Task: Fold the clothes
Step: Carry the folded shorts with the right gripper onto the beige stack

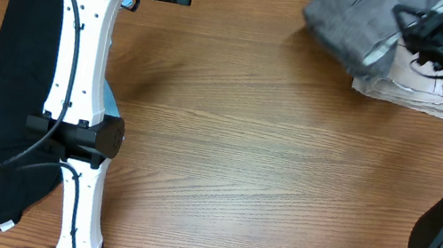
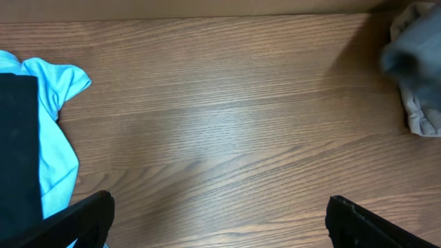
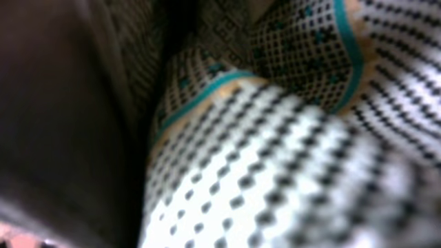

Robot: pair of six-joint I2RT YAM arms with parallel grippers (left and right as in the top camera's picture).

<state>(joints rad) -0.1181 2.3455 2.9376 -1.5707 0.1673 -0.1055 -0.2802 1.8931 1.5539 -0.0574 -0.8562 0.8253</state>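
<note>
well, my right claw (image 1: 403,33) is reaching over the far right corner of the table (image 1: 242,163), and it is holding the grey shorts (image 1: 346,23) up in the air. the shorts are hanging bunched from that claw, not flat, and they are held partly above a pale beige garment (image 1: 407,90) that is peeking out from under them on my side. from overhead my fingertips are being swallowed by the grey folds, so i cannot tell how far that claw is parted. my right wrist camera is not helping. it is being filled edge to edge by blurred dotted fabric (image 3: 275,172), pale with dark specks and a teal band, with a dark fold (image 3: 62,103) running down its left side, and none of my fingers are showing in it.

my left claw (image 2: 220,231) is hanging at the far left of the table, well apart from the shorts. its two fingers (image 2: 83,220) are standing wide apart with only bare wood between them, holding nothing. in that wrist view a light blue cloth (image 2: 55,117) is lying against a black garment (image 2: 17,151) at the left, and overhead the black garment is spreading along the table's left edge beneath my left arm (image 1: 81,46).
</note>
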